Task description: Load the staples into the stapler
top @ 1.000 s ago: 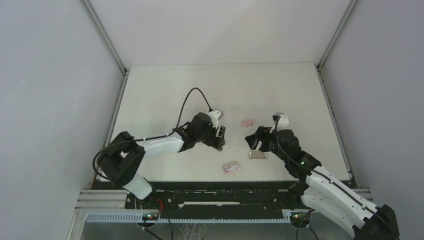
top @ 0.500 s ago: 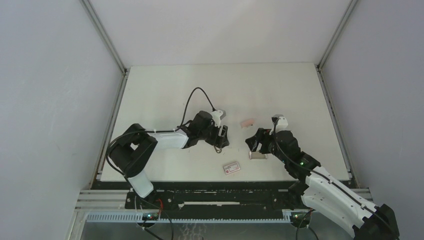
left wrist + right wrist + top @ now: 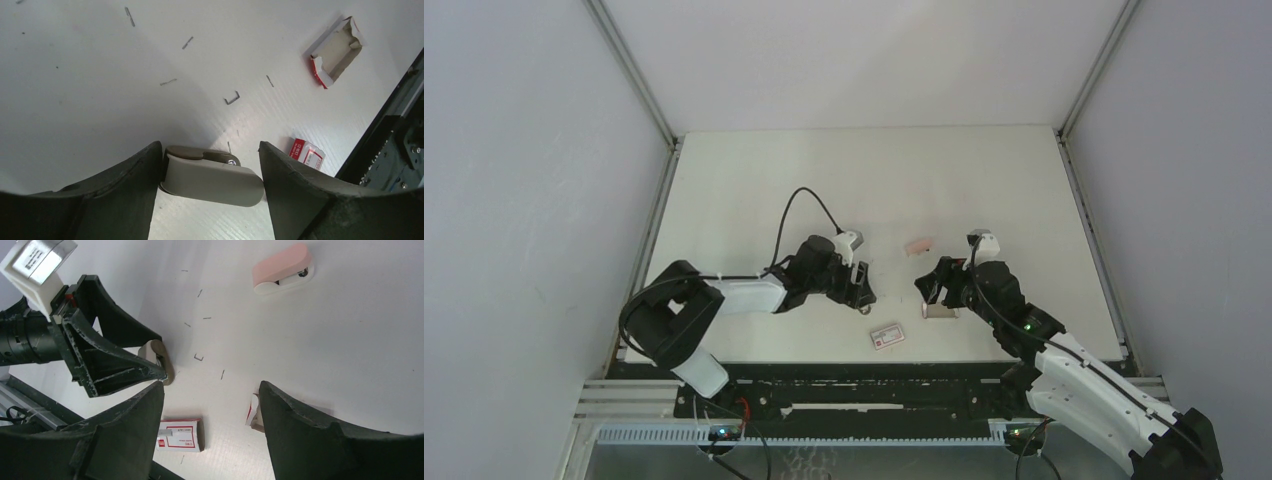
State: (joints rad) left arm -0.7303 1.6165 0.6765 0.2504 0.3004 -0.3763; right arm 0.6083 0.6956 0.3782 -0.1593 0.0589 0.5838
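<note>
The pink stapler lies on the table beyond both grippers; in the right wrist view it shows a white base and a dark metal end. My left gripper is low at the table, jaws touching both ends of a slim grey-beige rounded piece with a screw. My right gripper is wide open and empty above the table. A small grey strip, possibly the staples, shows at the end of the white-and-red box.
A torn box piece lies under my right gripper and shows in the left wrist view. The box lies near the front edge. Loose single staples are scattered about. The black front rail is close.
My left gripper has moved nearer the front edge and lower to the table. My right gripper has barely moved.
</note>
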